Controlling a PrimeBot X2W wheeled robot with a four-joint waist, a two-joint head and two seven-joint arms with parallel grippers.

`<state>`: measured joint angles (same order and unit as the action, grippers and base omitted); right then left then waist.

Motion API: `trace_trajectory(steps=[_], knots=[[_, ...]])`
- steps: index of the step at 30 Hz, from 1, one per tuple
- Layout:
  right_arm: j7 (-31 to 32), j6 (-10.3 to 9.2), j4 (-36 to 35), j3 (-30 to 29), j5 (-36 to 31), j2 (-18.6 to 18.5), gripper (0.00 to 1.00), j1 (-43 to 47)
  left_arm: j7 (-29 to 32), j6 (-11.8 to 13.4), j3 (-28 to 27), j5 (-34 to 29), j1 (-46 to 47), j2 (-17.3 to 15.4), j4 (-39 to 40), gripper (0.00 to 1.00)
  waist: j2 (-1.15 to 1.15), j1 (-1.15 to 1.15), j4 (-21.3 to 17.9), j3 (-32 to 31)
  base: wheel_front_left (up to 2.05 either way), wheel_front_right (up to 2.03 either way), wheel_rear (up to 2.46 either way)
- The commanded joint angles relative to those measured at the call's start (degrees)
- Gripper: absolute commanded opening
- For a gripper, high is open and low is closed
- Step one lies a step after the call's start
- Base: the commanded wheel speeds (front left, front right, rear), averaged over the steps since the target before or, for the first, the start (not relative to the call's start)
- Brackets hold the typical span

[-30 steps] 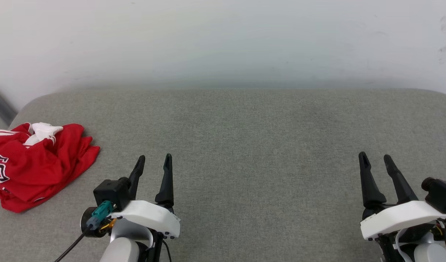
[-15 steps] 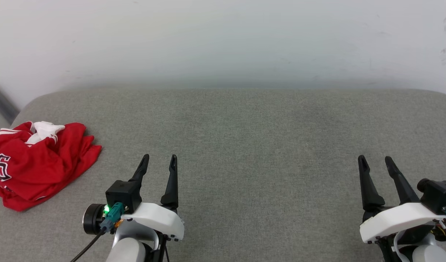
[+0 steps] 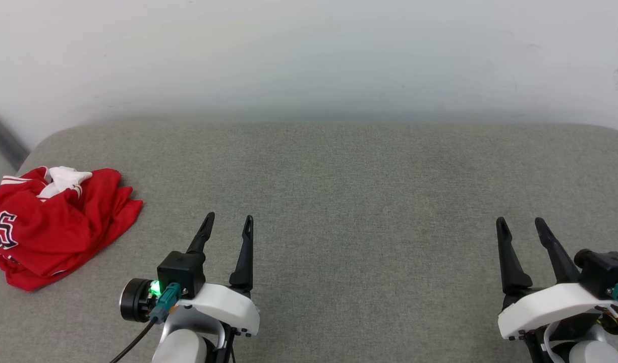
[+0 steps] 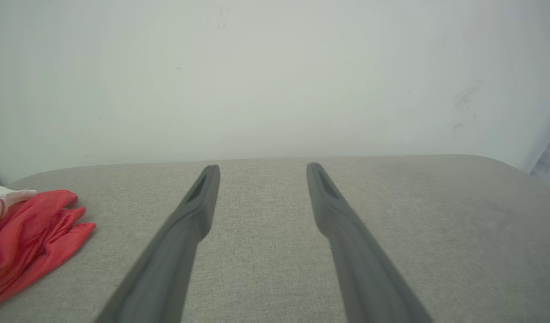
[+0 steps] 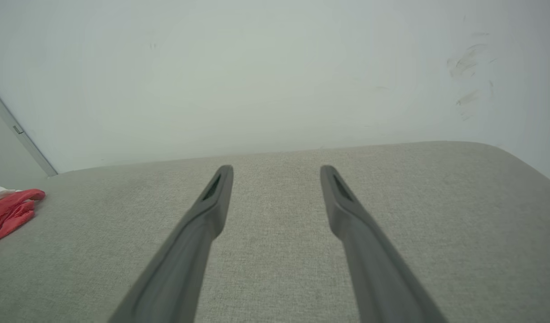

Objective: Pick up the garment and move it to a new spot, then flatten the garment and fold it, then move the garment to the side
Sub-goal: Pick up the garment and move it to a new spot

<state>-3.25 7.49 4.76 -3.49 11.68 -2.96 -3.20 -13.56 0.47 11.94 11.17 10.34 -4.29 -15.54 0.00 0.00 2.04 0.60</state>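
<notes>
We saw the garment point(image 3: 61, 227) as soft crumpled cloth with a faint satin sheen. Under the garment, the pad point(image 3: 339, 201) was grey woven fabric, matt and finely grained. Right of the garment, the left gripper point(image 3: 228, 218) and right gripper point(image 3: 519, 221) had matt dark plastic-looking fingers point(image 4: 185, 233) and smooth, slightly glossy white shells point(image 3: 223, 305). Beyond the garment, the wall point(image 3: 309, 50) looked smooth, matt, faintly scuffed.

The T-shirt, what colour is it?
The T-shirt is red, with white striped-trim sleeves and black white-edged lettering. It shows best in the head view.
</notes>
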Motion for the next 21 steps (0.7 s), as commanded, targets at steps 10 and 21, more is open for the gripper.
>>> trace_trajectory(steps=[10, 21], knots=[[-0.7, -0.01, 0.4, -0.2, -3.9, 0.1, 1.0, 0.0, -1.4, -0.8, -0.4, -3.3, 1.2, 0.7, -1.2, 1.0, 0.0, 0.0, 0.1, 0.2, 0.0, 0.0, 0.0], [-1.1, -0.01, 1.3, -0.1, -3.8, 0.1, 1.0, -0.5, -1.7, -2.2, -1.4, -1.0, 1.4, 1.2, -2.3, 1.0, 0.0, 0.0, 0.2, 0.3, 0.0, 0.0, 0.0]])
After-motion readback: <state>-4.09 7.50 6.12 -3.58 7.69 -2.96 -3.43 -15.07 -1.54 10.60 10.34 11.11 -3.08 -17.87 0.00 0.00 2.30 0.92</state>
